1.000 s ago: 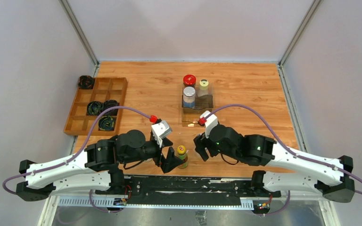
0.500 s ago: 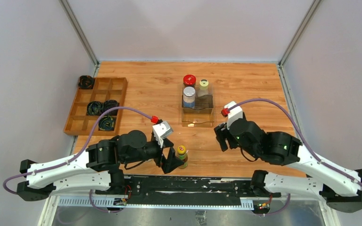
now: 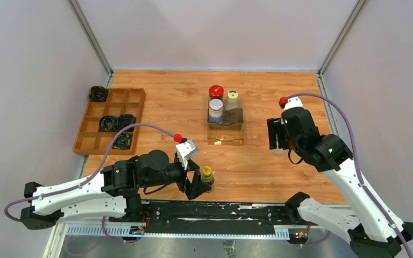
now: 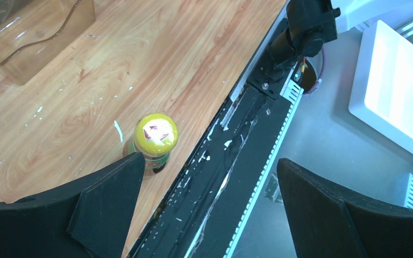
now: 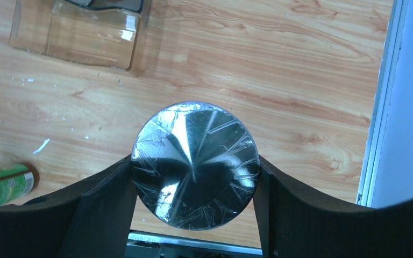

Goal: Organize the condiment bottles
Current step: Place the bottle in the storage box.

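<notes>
My right gripper is raised over the table's right side, shut on the silver-lidded jar; both fingers press the lid's sides. My left gripper is open at the near edge. The yellow-capped brown sauce bottle stands upright just beyond its left finger, not between the jaws; it also shows in the left wrist view. A clear bin holds the red-lidded jar, the yellow-capped shaker and the blue-labelled jar. The black-capped jar is out of view.
A wooden compartment tray at the left holds black coiled bundles; another bundle lies in its far left corner. The black base rail runs along the near edge. Metal frame posts stand at the far corners.
My right arm has risen and swung right and away from the near middle, carrying the silver-lidded jar. The left gripper has stayed by the sauce bottle.
</notes>
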Controlling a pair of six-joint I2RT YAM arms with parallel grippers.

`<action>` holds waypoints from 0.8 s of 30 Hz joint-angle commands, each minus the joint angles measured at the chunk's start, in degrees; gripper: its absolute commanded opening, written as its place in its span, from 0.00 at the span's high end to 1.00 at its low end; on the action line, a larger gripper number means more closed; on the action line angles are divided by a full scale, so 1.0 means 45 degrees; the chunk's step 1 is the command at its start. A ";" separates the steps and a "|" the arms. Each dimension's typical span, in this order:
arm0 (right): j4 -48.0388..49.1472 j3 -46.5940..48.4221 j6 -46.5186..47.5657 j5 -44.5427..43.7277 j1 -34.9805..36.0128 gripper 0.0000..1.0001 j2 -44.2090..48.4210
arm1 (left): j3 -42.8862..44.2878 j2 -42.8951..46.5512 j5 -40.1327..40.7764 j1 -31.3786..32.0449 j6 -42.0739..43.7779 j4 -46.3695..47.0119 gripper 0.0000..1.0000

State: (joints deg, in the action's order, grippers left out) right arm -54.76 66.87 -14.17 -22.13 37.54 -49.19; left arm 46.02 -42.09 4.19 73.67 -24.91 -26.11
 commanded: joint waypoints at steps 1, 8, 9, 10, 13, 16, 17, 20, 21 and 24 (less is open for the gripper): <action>0.0762 0.1014 0.0769 0.1469 -0.2180 0.44 -0.0710 | -0.0196 0.0259 -0.0206 -0.0082 -0.0129 0.0238 0.00; 0.1654 0.2309 0.0800 0.3725 -0.5131 0.44 -0.2510 | -0.0295 0.0345 -0.0273 -0.0081 -0.0092 0.0152 0.00; 0.1724 0.2576 0.0788 0.3961 -0.5460 0.44 -0.2785 | -0.0303 0.0358 -0.0284 -0.0082 -0.0090 0.0132 0.00; 0.1806 0.2817 0.0787 0.4210 -0.5755 0.45 -0.3081 | -0.0331 0.0367 -0.0285 -0.0067 -0.0081 0.0125 0.00; 0.1994 0.3526 0.0773 0.4707 -0.6545 0.45 -0.3921 | -0.0409 0.0376 -0.0295 -0.0081 -0.0049 0.0136 0.00; 0.2269 0.4246 0.0613 0.5641 -0.7221 0.45 -0.4681 | -0.0501 0.0317 -0.0362 -0.0082 -0.0012 0.0163 0.00; 0.2387 0.4491 0.0572 0.5843 -0.7399 0.45 -0.4954 | -0.0549 0.0264 -0.0378 -0.0082 0.0005 0.0185 0.00; 0.2462 0.5570 0.0609 0.6123 -0.7763 0.45 -0.6071 | -0.0635 0.0045 -0.0482 -0.0080 0.0091 0.0353 0.00; 0.2462 0.5911 0.0593 0.6213 -0.7896 0.45 -0.6429 | -0.0654 -0.0034 -0.0525 -0.0082 0.0120 0.0428 0.00; 0.2462 0.6958 0.0562 0.6368 -0.7997 0.45 -0.7413 | -0.0679 -0.0323 -0.0614 -0.0082 0.0226 0.0628 0.00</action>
State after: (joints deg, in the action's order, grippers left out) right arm -46.37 91.81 -11.97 3.25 2.94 -78.91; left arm 43.59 -42.24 2.79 73.65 -25.08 -25.34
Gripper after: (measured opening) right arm 0.743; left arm 1.000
